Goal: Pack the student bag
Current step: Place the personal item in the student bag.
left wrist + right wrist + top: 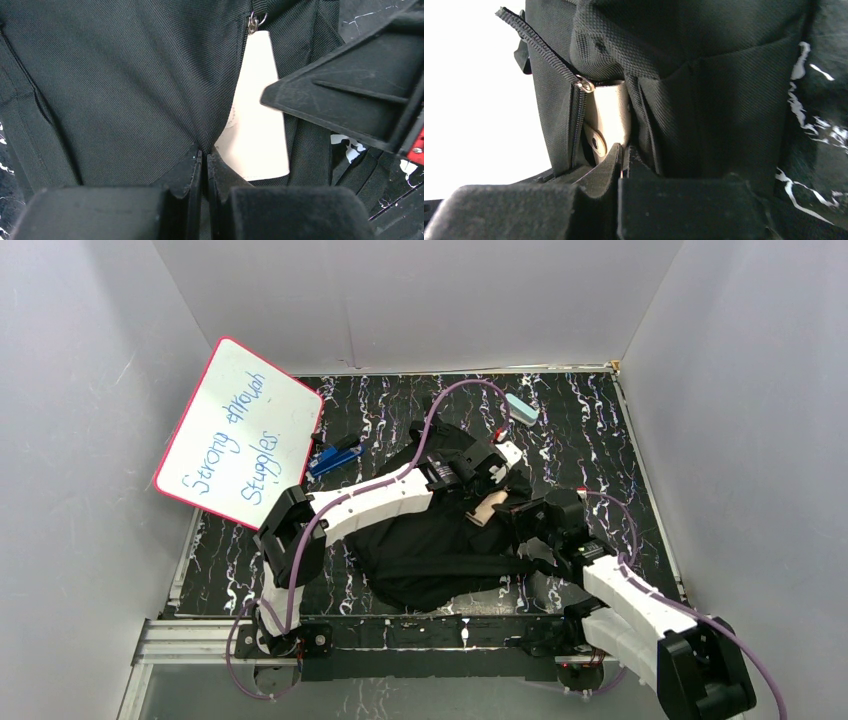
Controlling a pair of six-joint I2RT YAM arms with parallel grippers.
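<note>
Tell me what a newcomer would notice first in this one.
The red-edged whiteboard, handwritten in blue and leaning on the left wall, draws the eye first. Mid-table lies the student bag, with the left gripper and right gripper both shut, the left one apparently pinching its fabric by a zipper opening. A pale flat item shows through that opening.

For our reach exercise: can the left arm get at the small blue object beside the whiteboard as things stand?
Probably not yet: the left tool is shut on the black fabric backpack. Freed, the way to the small blue object looks open.
</note>
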